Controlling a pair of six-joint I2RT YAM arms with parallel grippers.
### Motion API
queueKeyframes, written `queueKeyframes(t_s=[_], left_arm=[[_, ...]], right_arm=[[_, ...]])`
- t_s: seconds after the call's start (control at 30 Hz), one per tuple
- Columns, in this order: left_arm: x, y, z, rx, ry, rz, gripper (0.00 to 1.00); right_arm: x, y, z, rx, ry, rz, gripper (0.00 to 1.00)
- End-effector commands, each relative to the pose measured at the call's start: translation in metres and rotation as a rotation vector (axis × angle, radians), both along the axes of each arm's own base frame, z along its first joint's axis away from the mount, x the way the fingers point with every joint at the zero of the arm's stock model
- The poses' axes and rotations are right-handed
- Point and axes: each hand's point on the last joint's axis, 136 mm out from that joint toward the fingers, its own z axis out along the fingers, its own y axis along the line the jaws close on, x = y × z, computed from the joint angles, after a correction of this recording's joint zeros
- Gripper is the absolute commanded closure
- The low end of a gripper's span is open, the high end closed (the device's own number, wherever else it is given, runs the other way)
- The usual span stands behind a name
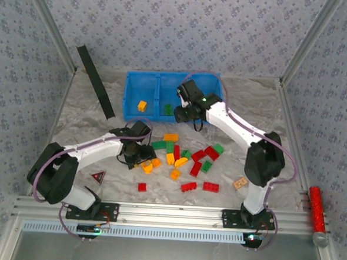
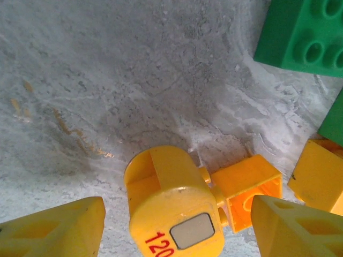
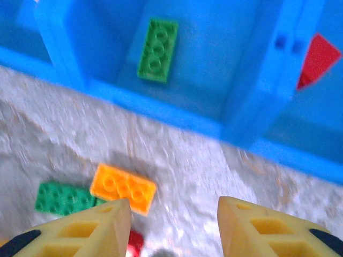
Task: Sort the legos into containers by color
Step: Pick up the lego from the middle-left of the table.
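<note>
1. Centring comes first. Your left gripper [image 2: 177, 214] stands wide with nothing clamped. Its fingers sit either side of the rounded yellow brick [image 2: 161, 184], which lies on the table and touches neither of them.
2. Watch the hollow square orange brick [image 2: 247, 188], just beside the rounded one on the right-hand finger's side and seemingly touching it. I judge that finger could land on it or pinch both, so shift until the rounded brick alone sits between the pads.
3. Go low before closing, because the curved wall will likely squirt out of a high pinch.
4. Carry it to the blue bin [image 1: 127, 98], into the left compartment where an orange brick [image 1: 142, 105] lies.
5. Your right gripper [image 3: 172, 206] hangs partly open and empty at the bin's near wall, with a green brick [image 3: 157, 50] in the middle compartment. Send it toward the loose reds so the arms don't cross.
</note>
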Motion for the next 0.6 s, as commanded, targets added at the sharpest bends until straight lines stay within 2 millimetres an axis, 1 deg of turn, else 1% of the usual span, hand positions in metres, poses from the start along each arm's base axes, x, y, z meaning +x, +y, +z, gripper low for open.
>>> queueKeyframes(t_s=[0.0, 0.1, 0.23, 0.3, 0.4, 0.5, 0.57], left_arm=[[0.003, -0.011, 0.0, -0.02, 0.025, -0.004, 0.28], [0.001, -0.011, -0.005, -0.008, 0.048, -0.01, 0.28], [-0.001, -0.011, -0.011, 0.006, 0.075, -0.022, 0.3], [-0.003, -0.011, -0.014, 0.008, 0.087, -0.027, 0.34], [-0.007, -0.009, -0.018, 0.022, 0.107, -0.038, 0.41], [-0.012, -0.006, -0.021, 0.038, 0.125, -0.061, 0.44], [-0.013, -0.004, -0.021, 0.044, 0.129, -0.074, 0.47]], right_arm=[[-0.032, -0.037, -0.004, -0.063, 0.043, -0.065, 0.5], [-0.056, -0.059, -0.008, -0.053, 0.076, -0.129, 0.49], [-0.083, -0.081, -0.018, -0.036, 0.123, -0.202, 0.48], [-0.1, -0.092, -0.033, -0.028, 0.173, -0.248, 0.47], [-0.116, -0.102, -0.048, 0.0, 0.222, -0.316, 0.47], [-0.128, -0.109, -0.061, 0.024, 0.25, -0.372, 0.47], [-0.133, -0.113, -0.067, 0.046, 0.258, -0.411, 0.47]])
